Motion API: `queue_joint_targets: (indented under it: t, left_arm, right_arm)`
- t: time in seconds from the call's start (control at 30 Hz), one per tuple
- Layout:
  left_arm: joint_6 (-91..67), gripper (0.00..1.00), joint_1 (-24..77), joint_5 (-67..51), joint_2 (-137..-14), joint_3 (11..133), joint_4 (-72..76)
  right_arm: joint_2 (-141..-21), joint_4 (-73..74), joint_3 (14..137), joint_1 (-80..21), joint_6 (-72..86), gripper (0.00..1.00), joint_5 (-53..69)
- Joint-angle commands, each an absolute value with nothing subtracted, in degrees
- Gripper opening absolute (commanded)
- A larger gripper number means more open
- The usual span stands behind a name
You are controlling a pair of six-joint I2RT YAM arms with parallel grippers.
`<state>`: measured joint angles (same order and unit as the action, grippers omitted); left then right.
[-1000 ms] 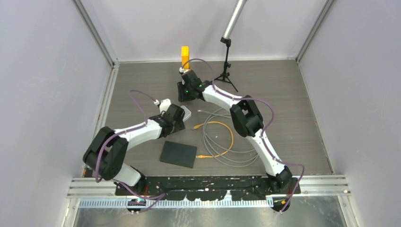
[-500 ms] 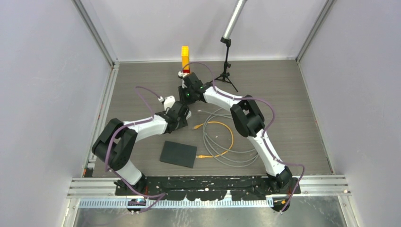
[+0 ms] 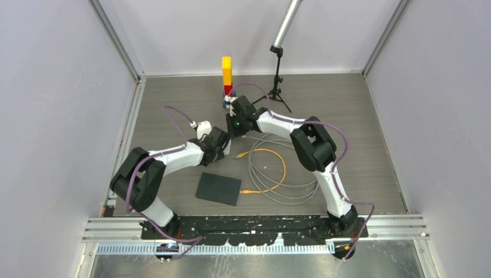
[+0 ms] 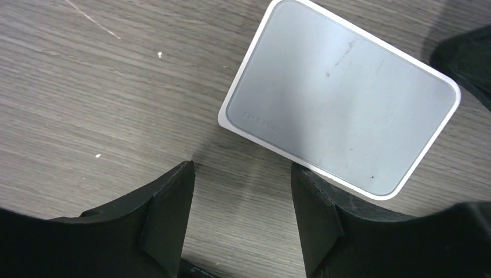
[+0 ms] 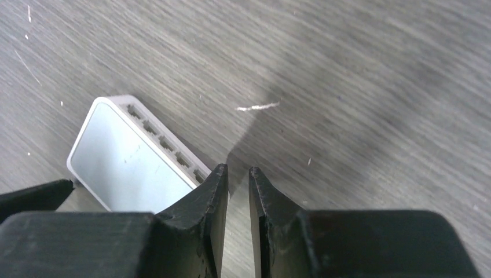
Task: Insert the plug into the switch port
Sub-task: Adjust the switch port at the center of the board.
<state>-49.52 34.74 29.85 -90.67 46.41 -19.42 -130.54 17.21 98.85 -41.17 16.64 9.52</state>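
Wood-grain table (image 3: 359,116); white switch (image 5: 130,159) flat beside right end effector (image 5: 237,171).

- We log a grey wood-grain counter (image 3: 359,116) with fine pale scratches on its surface.
- A low white box (image 4: 339,98) with rounded corners lies flat on it. A row of ports (image 5: 168,145) runs along one side.
- Near the box lies a loose coil of grey cable (image 3: 251,171), overlapped by an orange cable (image 3: 284,168).
- A dark flat pad (image 3: 218,189) lies just beside the coil, towards the near edge.
- A yellow-over-red block tower (image 3: 227,72) and a small black tripod (image 3: 277,87) stand near the far edge.
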Motion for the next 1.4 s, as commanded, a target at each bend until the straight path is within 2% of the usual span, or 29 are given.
queue_joint_targets:
  t: [0.0,0.37,0.87,1.0,1.17,1.37]
  left_arm:
    - [-50.1,0.64,34.3,33.3,-88.7,45.3,-23.6]
    - [-50.4,0.64,34.1,36.4,-84.8,45.0,-28.5]
    - [-53.4,0.68,29.4,37.6,-75.9,42.8,-35.5]
    - [-53.4,0.69,26.9,37.3,-70.5,42.2,-37.1]
    - [-51.7,0.72,21.5,33.0,-66.5,41.3,-34.9]
    - [-49.3,0.79,17.2,23.9,-69.3,41.3,-27.0]
  right_arm:
    - [-126.6,17.0,93.6,-41.6,18.3,0.25,11.0]
    - [-120.8,12.1,83.5,-43.7,20.8,0.24,10.8]
    - [-120.1,8.8,83.2,-49.3,22.7,0.24,9.9]
    - [-117.2,7.7,80.8,-49.4,22.4,0.24,5.4]
    - [-114.4,8.9,80.0,-48.9,21.0,0.24,-1.5]
    - [-114.5,8.7,82.0,-47.3,23.4,0.23,-6.0]
